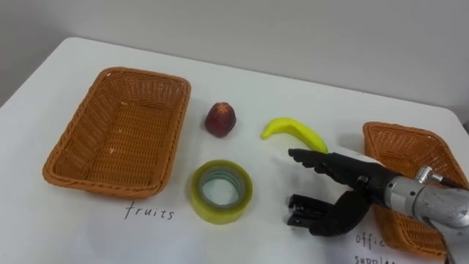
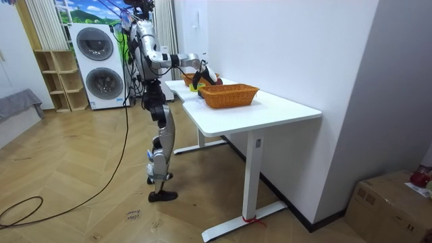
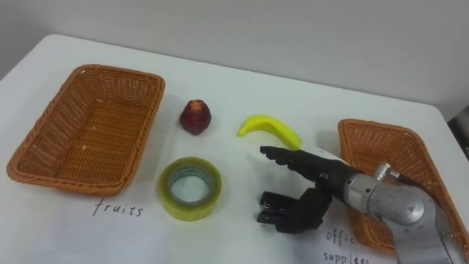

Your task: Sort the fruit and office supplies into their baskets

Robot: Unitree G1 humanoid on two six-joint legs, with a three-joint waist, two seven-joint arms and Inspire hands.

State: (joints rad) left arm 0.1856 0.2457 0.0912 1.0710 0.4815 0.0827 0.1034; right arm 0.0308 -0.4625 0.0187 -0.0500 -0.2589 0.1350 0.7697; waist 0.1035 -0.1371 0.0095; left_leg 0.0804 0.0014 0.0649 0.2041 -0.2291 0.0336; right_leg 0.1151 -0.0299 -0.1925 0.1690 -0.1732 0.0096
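We are holding our right hand (image 1: 366, 183) spread and empty near the black stapler, aiming to wrap its middle.

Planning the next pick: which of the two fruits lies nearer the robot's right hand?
The yellow banana, just ahead of the open right hand; the red fruit lies farther left, near the left basket.

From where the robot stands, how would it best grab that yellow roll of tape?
Probably by its ring wall, on the side nearest the right hand, coming down from above. The tape roll lies flat with its hole facing up, so fingers could dip into the hole while the thumb presses the outer face. The hand is open, just to the roll's right.
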